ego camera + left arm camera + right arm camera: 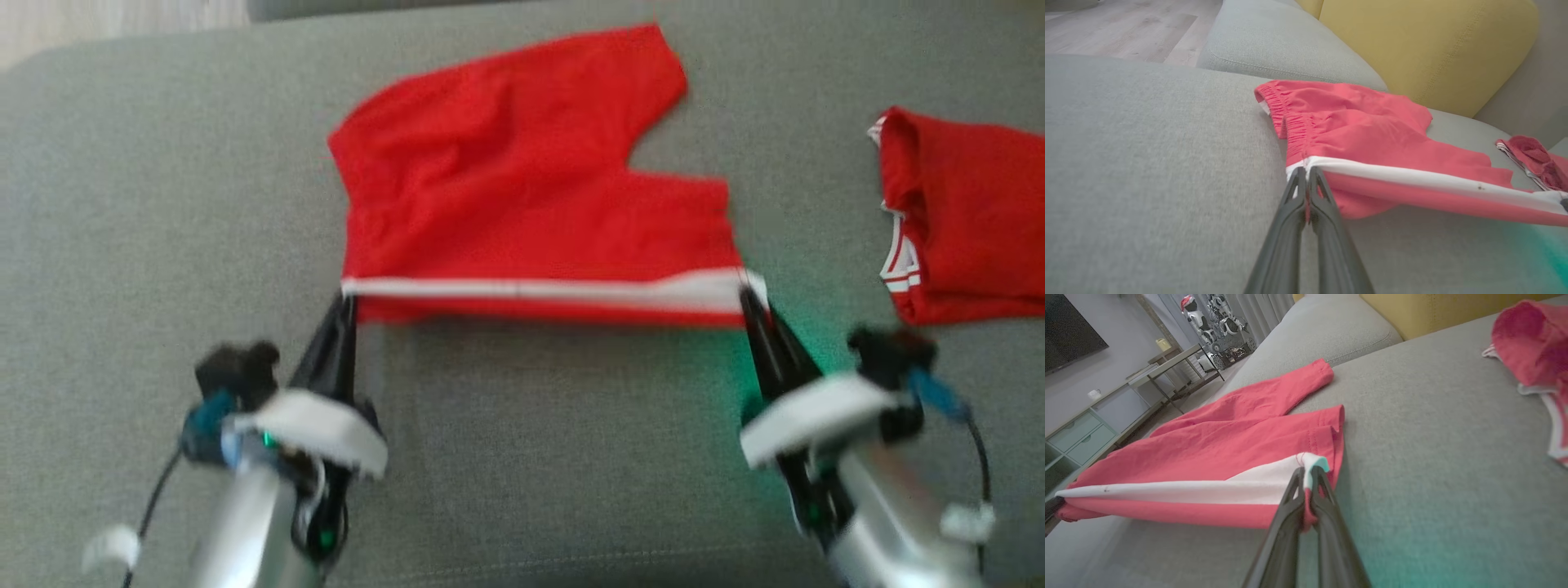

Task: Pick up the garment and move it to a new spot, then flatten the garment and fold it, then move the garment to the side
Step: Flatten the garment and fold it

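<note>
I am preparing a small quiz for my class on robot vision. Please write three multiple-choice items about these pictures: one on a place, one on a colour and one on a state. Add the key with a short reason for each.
1. In the head view, where does the second red garment lie relative to the red shorts?
A. to their left
B. to their right
C. on top of them

2. What colour is the stripe along the shorts' near edge?
A. white
B. black
C. yellow

3. What is the state of the left gripper and the right gripper?
A. both open above the shorts
B. one shut, one open
C. both shut on the striped edge

Key:
1. B, it lies apart from the shorts, at the right edge of the head view.
2. A, a white band runs from one gripper to the other.
3. C, the wrist views show each pair of fingers pressed together on the cloth.
</note>
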Controlling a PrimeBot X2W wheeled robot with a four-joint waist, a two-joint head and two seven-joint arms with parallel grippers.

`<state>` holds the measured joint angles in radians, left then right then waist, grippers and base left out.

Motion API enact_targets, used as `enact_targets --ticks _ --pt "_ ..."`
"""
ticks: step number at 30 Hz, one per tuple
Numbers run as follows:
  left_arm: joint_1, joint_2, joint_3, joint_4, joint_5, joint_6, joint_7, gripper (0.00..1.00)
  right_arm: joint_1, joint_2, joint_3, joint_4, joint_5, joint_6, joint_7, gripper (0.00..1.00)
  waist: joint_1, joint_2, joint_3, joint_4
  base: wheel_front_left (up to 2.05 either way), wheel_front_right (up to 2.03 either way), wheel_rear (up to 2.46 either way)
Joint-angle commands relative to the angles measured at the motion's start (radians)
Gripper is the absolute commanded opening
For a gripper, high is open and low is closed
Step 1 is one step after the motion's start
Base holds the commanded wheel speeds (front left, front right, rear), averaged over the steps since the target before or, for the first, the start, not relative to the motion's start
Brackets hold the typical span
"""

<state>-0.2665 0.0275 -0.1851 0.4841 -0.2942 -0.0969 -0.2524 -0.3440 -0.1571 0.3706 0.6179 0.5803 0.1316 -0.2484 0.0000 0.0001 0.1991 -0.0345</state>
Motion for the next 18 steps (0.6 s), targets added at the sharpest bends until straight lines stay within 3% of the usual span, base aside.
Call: enact_targets --ticks 1,12,18 --pt "0.027 0.024 0.040 -0.063 0.009 0.002 -0.009 0.00 0.054 0.001 -0.022 -0.076 -0.026 -0.001 -0.004 0.00 0.0000 -0.0001 -0.026 0.002 0.00 0.00 0.00" --pt "0.347 0.024 0.056 -0.338 -0.032 0.071 0.031 0.00 0.498 0.088 -0.238 -0.554 -0.234 -0.001 0.242 0.00 0.0000 -0.0001 -0.092 -0.004 0.00 0.00 0.00" --pt "0.425 0.023 0.050 -0.437 -0.047 0.102 0.075 0.00 0.601 0.104 -0.279 -0.698 -0.257 -0.001 0.324 0.00 0.0000 -0.0001 -0.096 -0.005 0.00 0.00 0.00"
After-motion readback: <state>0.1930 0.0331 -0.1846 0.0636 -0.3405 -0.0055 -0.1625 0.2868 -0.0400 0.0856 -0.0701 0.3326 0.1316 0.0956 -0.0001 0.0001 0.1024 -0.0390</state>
